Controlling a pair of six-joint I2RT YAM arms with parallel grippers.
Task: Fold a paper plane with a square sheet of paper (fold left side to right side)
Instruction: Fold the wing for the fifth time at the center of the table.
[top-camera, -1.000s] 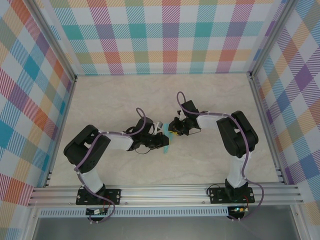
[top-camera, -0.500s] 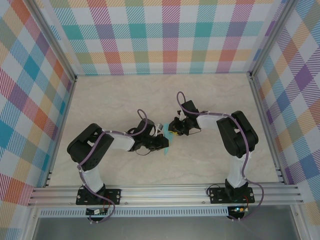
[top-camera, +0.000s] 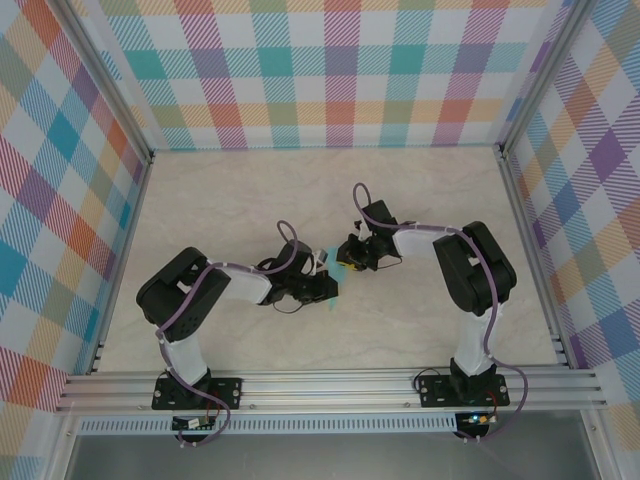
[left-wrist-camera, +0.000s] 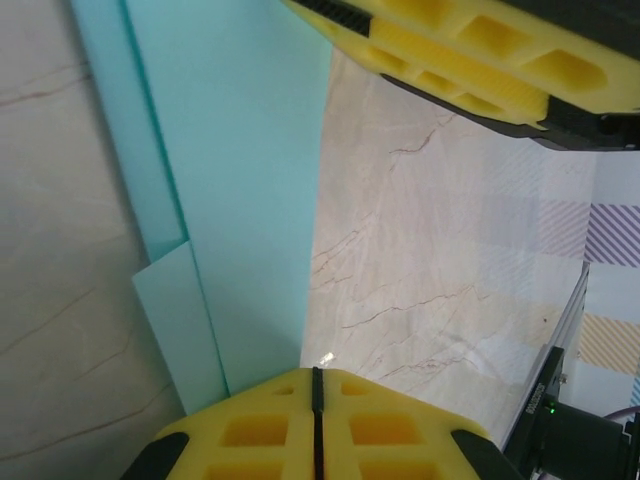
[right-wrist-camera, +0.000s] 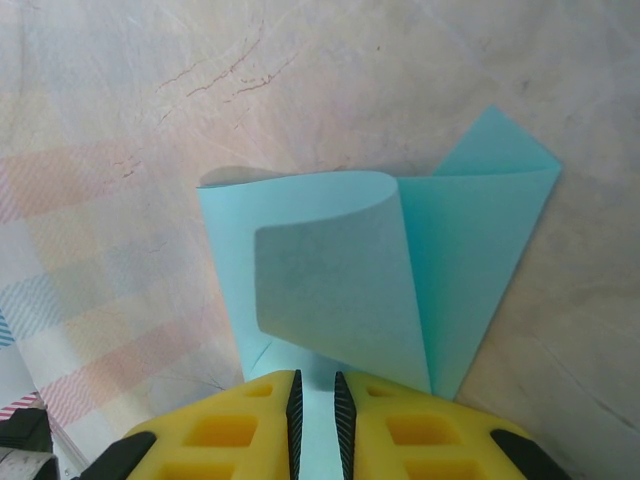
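Paper (top-camera: 338, 262), pale turquoise, sits near the middle of the marbled table (top-camera: 230, 190), between the two grippers, which meet over it almost tip to tip. From above little of it shows: a small sliver between the black wrist parts. The left gripper (top-camera: 325, 287) comes in from the left and slightly nearer the bases, and the right gripper (top-camera: 348, 262) comes in from the right. In the left wrist view the paper lies flat in layers, with a straight crease running down it and stepped edges along its left side. Its lower end runs up to the yellow pads (left-wrist-camera: 260, 430), which are pressed tight together with only a thin seam between them. Whether any paper is caught in that seam I cannot tell. The other arm's yellow finger crosses the top right corner of that view, just above the paper. In the right wrist view one part of the paper curls over in a rounded roll with a shadowed underside, and beside it a flat part ends in a pointed corner at the upper right. The right pads (right-wrist-camera: 230, 430) stand almost closed, a narrow slot between them, and the paper's near end runs into that slot, not pinched there. Plaid walls (top-camera: 340, 70) enclose the table on three sides.
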